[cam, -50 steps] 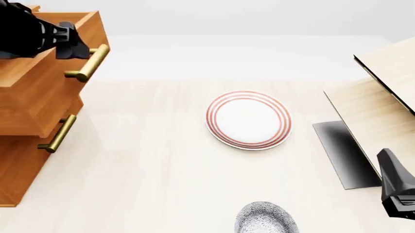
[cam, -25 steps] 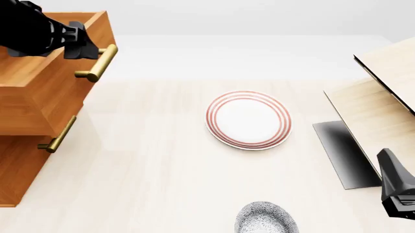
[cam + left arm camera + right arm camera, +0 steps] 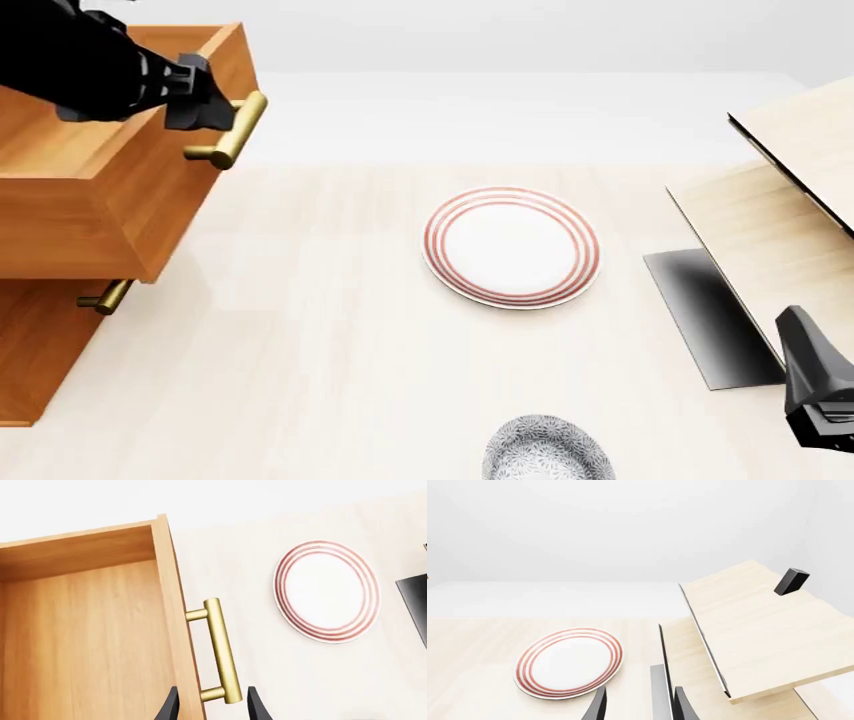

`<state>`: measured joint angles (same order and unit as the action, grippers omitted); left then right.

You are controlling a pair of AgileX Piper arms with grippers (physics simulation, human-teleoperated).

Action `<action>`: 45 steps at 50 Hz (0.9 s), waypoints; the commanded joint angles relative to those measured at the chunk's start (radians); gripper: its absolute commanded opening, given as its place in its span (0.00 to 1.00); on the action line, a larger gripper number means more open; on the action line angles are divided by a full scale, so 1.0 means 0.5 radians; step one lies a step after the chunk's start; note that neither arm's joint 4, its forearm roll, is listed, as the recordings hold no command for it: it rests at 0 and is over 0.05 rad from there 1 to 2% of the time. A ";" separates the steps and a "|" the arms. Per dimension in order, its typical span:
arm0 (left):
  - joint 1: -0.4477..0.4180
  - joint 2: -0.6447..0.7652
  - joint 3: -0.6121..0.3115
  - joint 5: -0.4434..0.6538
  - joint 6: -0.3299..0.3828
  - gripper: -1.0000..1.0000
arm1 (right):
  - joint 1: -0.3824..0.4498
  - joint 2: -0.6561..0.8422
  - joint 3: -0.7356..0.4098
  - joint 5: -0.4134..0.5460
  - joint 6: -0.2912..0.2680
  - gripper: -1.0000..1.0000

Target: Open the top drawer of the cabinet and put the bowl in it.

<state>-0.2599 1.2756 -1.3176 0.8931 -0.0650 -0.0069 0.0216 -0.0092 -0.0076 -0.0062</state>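
Already we have the top drawer (image 3: 120, 180) well out of the cabinet (image 3: 34, 350), upper left of the front view, the left gripper (image 3: 203, 95) clamped on its brass handle (image 3: 230, 128). Bottom centre, the bowl (image 3: 547, 450) waits untouched; the right gripper (image 3: 635, 705) hangs narrowly parted, empty.

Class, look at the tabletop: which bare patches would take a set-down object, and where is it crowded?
Bare tabletop lies between the cabinet and the plate, and between the plate and the bowl. Behind the plate is also free. It is crowded on the right, where the pale wood structure stands.
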 commanded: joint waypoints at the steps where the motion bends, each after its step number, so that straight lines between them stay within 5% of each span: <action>1: -0.067 0.049 -0.015 -0.003 -0.003 1.00 | 0.002 -0.003 0.001 0.000 0.003 1.00; 45: -0.189 0.037 -0.083 0.038 0.009 1.00 | 0.002 -0.003 0.001 0.000 0.003 1.00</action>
<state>-0.3297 1.3099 -1.3479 0.9081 -0.0769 -0.0068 0.0217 -0.0092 -0.0077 -0.0061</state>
